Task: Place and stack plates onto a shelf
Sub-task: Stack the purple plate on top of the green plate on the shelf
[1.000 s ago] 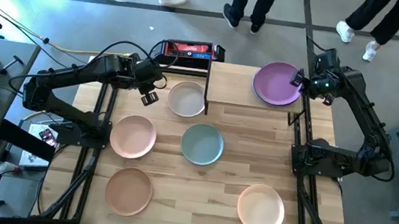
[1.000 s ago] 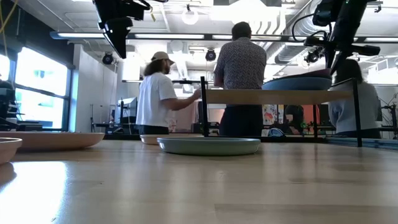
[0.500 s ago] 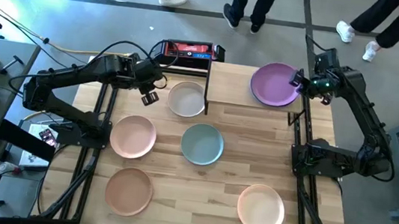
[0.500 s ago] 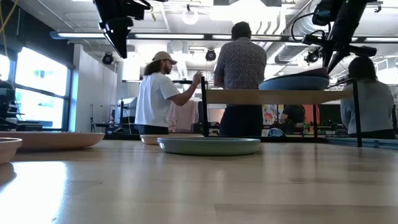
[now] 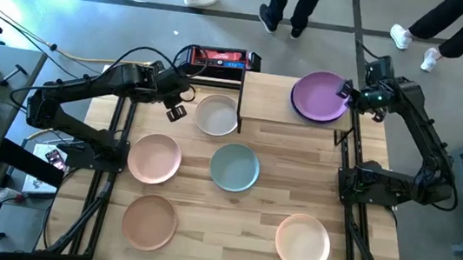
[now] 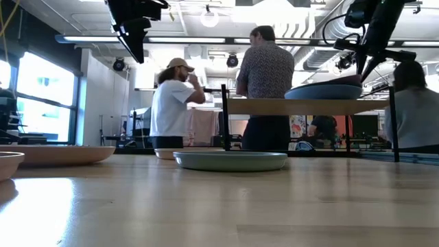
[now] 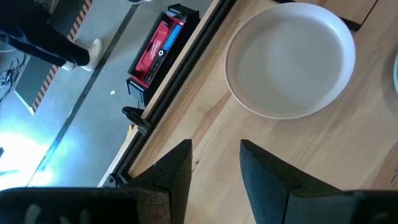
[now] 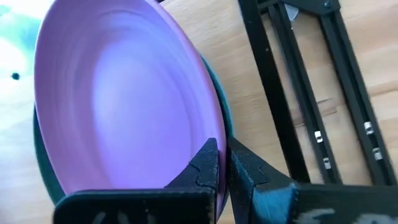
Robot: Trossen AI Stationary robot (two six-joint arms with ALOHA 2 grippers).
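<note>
The purple plate [image 5: 318, 96] lies on a dark teal plate [image 8: 225, 118] at the right end of the shelf [image 5: 266, 99]. In the low view the purple plate [image 6: 346, 81] is tipped up at its right side above the darker plate [image 6: 322, 92]. My right gripper [image 5: 343, 92] is shut on its right rim. My left gripper [image 5: 174, 110] hangs open above the table, left of the beige plate [image 5: 217, 115]. Pink [image 5: 155, 158], sage green [image 5: 235, 167], tan [image 5: 149, 221] and peach [image 5: 303, 241] plates rest flat on the table. My right gripper pinches the purple plate's right rim [image 8: 211, 134], one finger [image 8: 208, 165] inside the plate and the other [image 8: 245, 171] outside. It comes from the table's right side, slanting down. The held side is raised while the plate's left part rests on the teal plate.
A red and black device [image 5: 218, 58] sits just beyond the table's far edge, left of the shelf. The shelf's left half is bare wood. People stand beyond the far edge [image 6: 264, 89]. A black frame [image 8: 298, 93] runs along the table's right edge beside the shelf.
My right gripper has nudged the purple plate a little toward the table's left on the shelf, and the plate's right side now sits tipped up. My left gripper has drifted very slightly toward the beige plate, still open.
</note>
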